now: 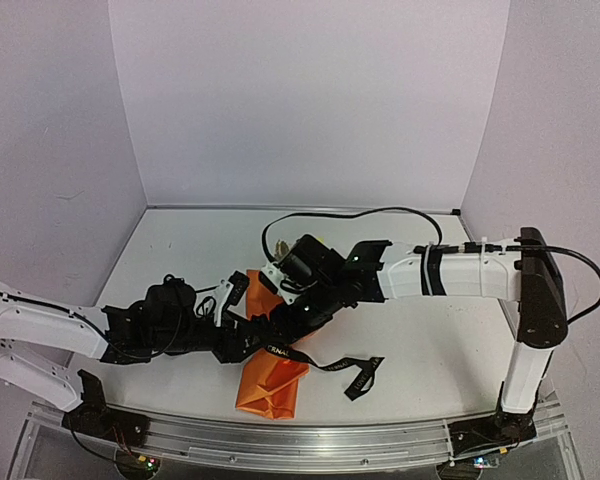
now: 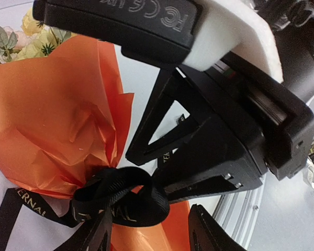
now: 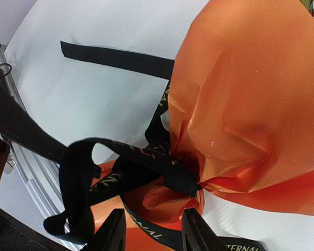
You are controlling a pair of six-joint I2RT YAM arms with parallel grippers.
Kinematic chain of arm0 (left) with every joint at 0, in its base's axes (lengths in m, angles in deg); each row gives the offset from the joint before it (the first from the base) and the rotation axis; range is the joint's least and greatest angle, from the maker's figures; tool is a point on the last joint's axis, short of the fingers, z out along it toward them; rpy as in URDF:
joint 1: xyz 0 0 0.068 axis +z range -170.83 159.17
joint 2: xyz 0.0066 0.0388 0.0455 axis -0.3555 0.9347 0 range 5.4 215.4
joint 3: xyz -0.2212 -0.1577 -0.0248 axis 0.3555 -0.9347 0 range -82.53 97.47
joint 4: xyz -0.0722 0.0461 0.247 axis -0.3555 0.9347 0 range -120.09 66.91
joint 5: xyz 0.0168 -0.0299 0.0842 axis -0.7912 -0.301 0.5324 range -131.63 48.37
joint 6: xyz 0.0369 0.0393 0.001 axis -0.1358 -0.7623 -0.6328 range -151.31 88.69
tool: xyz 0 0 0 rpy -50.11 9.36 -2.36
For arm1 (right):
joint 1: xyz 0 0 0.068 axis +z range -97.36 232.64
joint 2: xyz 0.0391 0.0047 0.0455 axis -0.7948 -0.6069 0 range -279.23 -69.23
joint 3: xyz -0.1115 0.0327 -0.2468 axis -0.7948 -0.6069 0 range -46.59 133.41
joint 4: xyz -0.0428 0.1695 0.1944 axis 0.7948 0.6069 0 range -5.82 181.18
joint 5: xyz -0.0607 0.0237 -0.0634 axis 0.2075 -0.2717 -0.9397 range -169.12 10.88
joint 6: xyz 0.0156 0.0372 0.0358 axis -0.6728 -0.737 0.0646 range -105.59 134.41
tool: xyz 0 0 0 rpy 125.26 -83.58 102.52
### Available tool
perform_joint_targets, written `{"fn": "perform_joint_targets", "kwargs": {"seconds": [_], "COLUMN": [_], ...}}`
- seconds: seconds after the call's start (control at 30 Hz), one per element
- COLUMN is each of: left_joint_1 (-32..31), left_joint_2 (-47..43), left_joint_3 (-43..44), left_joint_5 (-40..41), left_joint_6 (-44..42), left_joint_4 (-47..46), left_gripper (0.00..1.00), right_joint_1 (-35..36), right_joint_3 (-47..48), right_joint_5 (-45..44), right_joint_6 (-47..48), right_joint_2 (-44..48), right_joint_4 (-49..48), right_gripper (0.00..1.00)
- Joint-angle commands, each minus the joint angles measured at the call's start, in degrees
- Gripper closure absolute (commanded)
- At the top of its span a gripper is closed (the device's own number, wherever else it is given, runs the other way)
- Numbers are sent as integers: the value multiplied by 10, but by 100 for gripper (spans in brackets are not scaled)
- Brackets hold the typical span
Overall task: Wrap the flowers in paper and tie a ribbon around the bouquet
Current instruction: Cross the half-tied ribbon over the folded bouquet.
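Bouquet [image 1: 272, 375] of orange paper lay near-centre on tabletop [image 1: 180, 250], black ribbon [image 1: 345, 368] looped round its neck, left end effector [image 2: 152, 226] gaped wide at the loop, right end effector [image 3: 156, 227] straddled ribbon, grip unclear, both crowded over the neck.

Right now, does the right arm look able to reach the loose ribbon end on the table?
Probably yes. The ribbon end lies flat on bare table beside the bouquet, uncovered, and the right gripper is open at the knot nearby.
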Motion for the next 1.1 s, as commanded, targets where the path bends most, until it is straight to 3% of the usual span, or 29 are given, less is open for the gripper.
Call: {"fn": "perform_joint_targets", "kwargs": {"seconds": [0.0,0.07,0.2,0.33,0.5,0.6,0.83,1.07], "left_joint_1": [-2,-2,-2,-2,-2,-2,-2,-16], "left_joint_2": [11,7,2,-15,-55,-68,-15,25], "left_joint_3": [30,25,19,9,-9,-15,25,88], "left_joint_5": [44,55,66,70,91,58,30,95], "left_joint_6": [-4,-1,1,16,34,29,13,0], "left_joint_4": [-6,-17,-22,-9,13,14,31,93], "left_gripper": [49,53,78,93,100,97,64,57], "right_joint_1": [4,4,4,3,3,3,3,3], "right_joint_3": [27,28,22,12,9,11,-6,-65], "right_joint_5": [-8,-9,-16,-34,-52,-65,-128,-178], "right_joint_6": [9,8,9,16,22,23,24,26], "right_joint_2": [-12,-14,-12,-2,4,4,24,78], "right_joint_4": [13,15,15,15,15,15,15,15], "right_gripper": [61,61,61,59,58,57,57,57]}}
